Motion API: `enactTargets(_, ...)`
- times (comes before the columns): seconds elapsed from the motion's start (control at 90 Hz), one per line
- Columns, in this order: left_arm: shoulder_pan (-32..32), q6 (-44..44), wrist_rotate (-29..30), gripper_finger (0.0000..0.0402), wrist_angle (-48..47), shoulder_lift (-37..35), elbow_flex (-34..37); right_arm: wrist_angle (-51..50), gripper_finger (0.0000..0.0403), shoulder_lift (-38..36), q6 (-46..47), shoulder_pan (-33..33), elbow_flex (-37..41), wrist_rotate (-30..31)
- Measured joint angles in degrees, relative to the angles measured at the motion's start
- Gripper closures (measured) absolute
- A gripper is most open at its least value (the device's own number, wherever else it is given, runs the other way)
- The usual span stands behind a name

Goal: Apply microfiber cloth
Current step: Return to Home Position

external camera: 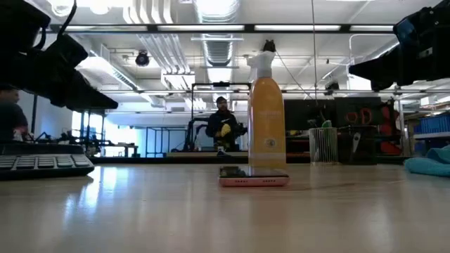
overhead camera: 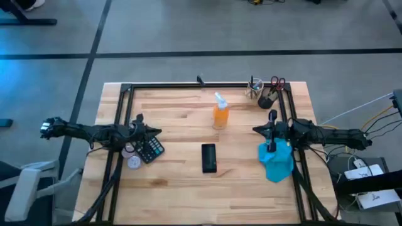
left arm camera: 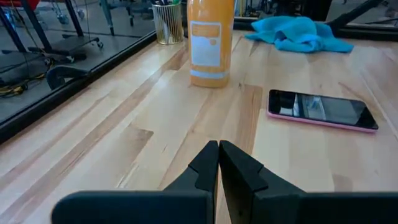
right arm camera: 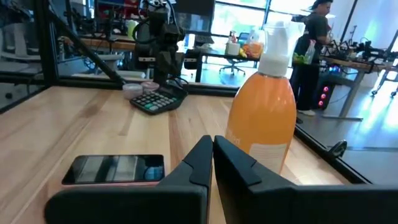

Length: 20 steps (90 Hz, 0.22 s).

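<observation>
The soft turquoise-blue microfiber cloth (overhead camera: 279, 164) lies crumpled and loose on the right side of the pale wooden table (overhead camera: 182, 194), just inside the black metal frame rail (overhead camera: 300, 188). Nothing is holding it. The right gripper (right arm camera: 212, 152) hangs near it, jaws pressed together and empty. The left gripper (left arm camera: 219, 155) is across the table by the dark calculator (overhead camera: 149, 149), also closed on nothing. The pink-cased phone (overhead camera: 209, 157) lies flat at mid-table, in front of the orange plastic spray bottle (overhead camera: 220, 113). I'd judge the wiping yet to start, with the cloth still to be picked up. There is bare wood all around the phone and along the front; the cloth sits close to the rail.
</observation>
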<state>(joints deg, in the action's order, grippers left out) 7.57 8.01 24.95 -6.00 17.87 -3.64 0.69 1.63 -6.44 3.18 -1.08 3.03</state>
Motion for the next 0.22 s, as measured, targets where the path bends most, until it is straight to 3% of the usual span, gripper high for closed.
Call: enactTargets(0.222, 0.00, 0.00, 0.00, 0.0402, 0.00, 0.83, 0.00, 0.00, 0.0403, 0.00, 0.00, 0.00, 0.00, 0.00)
